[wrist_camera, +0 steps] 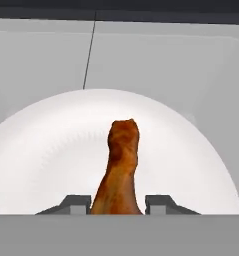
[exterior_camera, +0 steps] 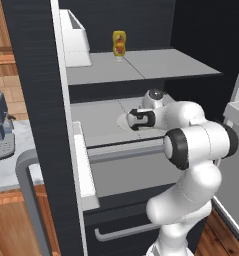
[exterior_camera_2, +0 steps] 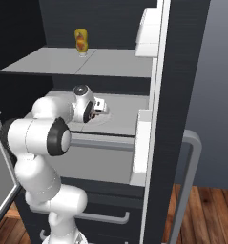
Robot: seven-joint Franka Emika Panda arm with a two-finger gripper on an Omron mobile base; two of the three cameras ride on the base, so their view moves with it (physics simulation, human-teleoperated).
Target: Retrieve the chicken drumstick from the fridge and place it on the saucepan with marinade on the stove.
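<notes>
Your hand grips the chicken drumstick over the white plate on the fridge shelf.

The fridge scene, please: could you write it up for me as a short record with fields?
fridge: open, grey shelves inside
upper shelf: yellow-orange squeeze bottle standing upright
middle shelf: round white plate with the chicken drumstick lying on it
gripper: reached in over the plate, jaws closed on the drumstick's near end, one finger tip on each side
lifted yet: cannot tell; the drumstick lies over the plate
below: grey drawer front with bar handle
</notes>
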